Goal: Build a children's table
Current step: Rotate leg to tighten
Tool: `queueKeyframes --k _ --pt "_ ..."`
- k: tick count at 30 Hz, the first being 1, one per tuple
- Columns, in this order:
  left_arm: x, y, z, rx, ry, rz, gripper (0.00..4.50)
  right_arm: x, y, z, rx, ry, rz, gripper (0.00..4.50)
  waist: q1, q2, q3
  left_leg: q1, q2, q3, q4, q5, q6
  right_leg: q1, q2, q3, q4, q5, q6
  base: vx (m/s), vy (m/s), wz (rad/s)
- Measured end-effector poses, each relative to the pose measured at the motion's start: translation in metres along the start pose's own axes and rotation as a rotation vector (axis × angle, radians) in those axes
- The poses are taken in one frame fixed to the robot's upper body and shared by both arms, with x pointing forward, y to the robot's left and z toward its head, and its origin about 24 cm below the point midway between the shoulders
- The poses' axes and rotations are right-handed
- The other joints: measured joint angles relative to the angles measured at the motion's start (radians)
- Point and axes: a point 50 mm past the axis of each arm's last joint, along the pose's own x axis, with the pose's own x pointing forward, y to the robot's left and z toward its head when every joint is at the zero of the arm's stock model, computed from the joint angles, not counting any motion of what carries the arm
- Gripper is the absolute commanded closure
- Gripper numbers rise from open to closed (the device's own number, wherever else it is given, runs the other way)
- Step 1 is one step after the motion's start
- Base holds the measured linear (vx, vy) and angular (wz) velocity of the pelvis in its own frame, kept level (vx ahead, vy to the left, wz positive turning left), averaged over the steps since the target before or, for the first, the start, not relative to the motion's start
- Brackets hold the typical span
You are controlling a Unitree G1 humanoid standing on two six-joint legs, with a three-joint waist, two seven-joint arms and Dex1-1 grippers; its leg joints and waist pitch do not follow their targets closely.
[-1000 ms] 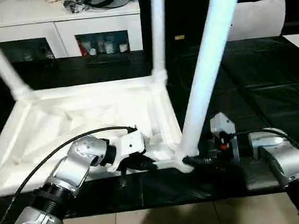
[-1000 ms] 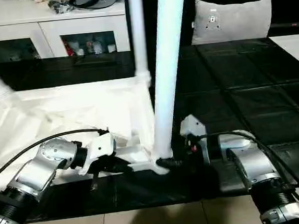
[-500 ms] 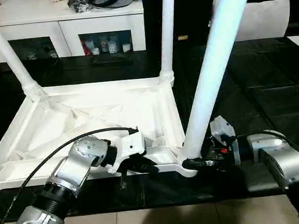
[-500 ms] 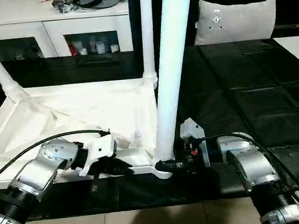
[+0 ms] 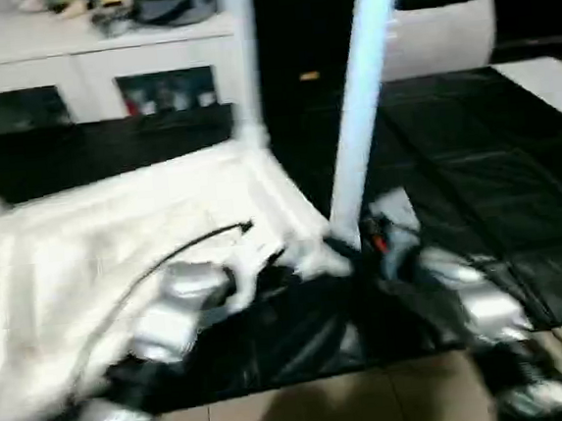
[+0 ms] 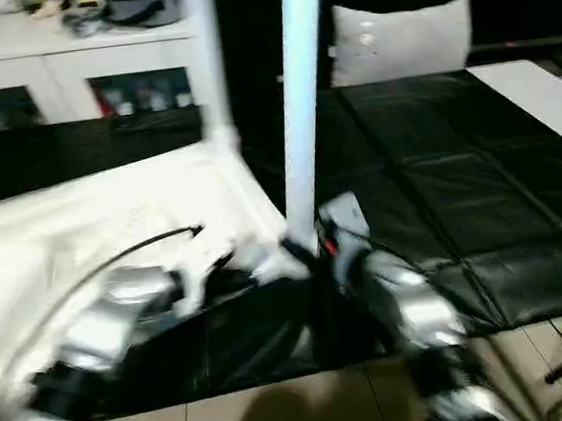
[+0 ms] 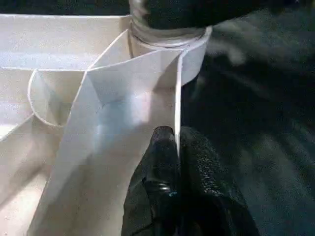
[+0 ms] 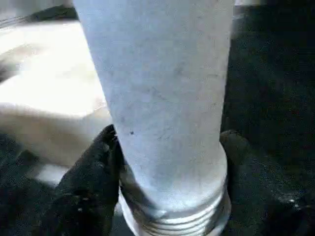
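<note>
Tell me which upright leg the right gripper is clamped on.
The near leg, at the tabletop's close corner, with the right gripper around its base; the far leg stands ungripped.

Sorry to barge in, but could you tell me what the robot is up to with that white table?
The robot is putting together a children's table, which lies upside down on the black mat. Its left gripper is pinched shut on the thin rim wall of the tabletop near a corner socket. Its right gripper has a finger on each side of the base of a leg, just above the threaded end, where the leg stands in that near corner. Another leg stands in the far corner.
</note>
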Motion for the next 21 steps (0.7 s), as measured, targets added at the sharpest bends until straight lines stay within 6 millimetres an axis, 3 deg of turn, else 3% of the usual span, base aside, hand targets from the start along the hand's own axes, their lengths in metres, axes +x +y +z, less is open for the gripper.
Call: queueKeyframes --k 3,5,7,8,12,21 --pt "0.009 -0.007 0.005 -0.032 -0.016 0.039 4.5 0.001 -0.004 0.001 0.011 -0.01 -0.055 1.82 0.003 0.001 -0.001 0.0 0.0 -0.001 -0.002 -0.001 0.001 0.002 0.0 -0.001 -0.003 0.0 0.001 0.0 0.0 0.0" --pt "0.009 -0.007 0.006 -0.033 -0.018 0.051 4.5 0.001 -0.004 0.001 0.014 -0.019 -0.062 1.27 0.004 0.001 -0.001 -0.001 0.0 -0.001 -0.004 -0.001 0.002 0.002 0.0 -0.001 -0.002 0.001 0.001 0.0 0.0 0.0" --pt "0.01 -0.007 0.007 -0.026 -0.018 0.053 4.5 0.002 -0.003 0.002 0.015 -0.023 -0.059 1.27 0.006 0.002 -0.001 -0.001 0.0 -0.002 -0.005 -0.002 0.003 0.002 0.0 -0.001 -0.002 0.001 0.002 0.0 0.0 0.0" --pt "0.011 -0.008 0.008 -0.022 -0.019 0.052 4.5 0.001 -0.003 0.0 0.018 -0.016 -0.059 1.03 0.008 0.001 -0.001 -0.001 0.0 -0.002 -0.005 -0.002 0.003 0.002 0.0 -0.001 -0.002 0.001 0.002 0.0 0.0 0.0" --pt "0.012 -0.01 0.01 0.001 -0.021 0.047 4.5 -0.005 -0.006 -0.005 0.015 -0.013 -0.04 0.75 0.027 0.001 -0.001 -0.004 0.0 -0.001 -0.007 -0.002 0.003 -0.003 0.001 -0.001 -0.001 0.001 0.002 0.0 0.0 0.0" --pt "-0.006 0.005 0.002 0.123 -0.011 0.003 4.5 -0.037 -0.035 0.001 -0.117 -0.009 0.113 0.01 0.029 0.002 0.001 -0.009 0.002 -0.001 -0.006 -0.001 0.004 -0.01 0.003 -0.001 0.004 0.001 0.002 0.0 0.0 0.0"
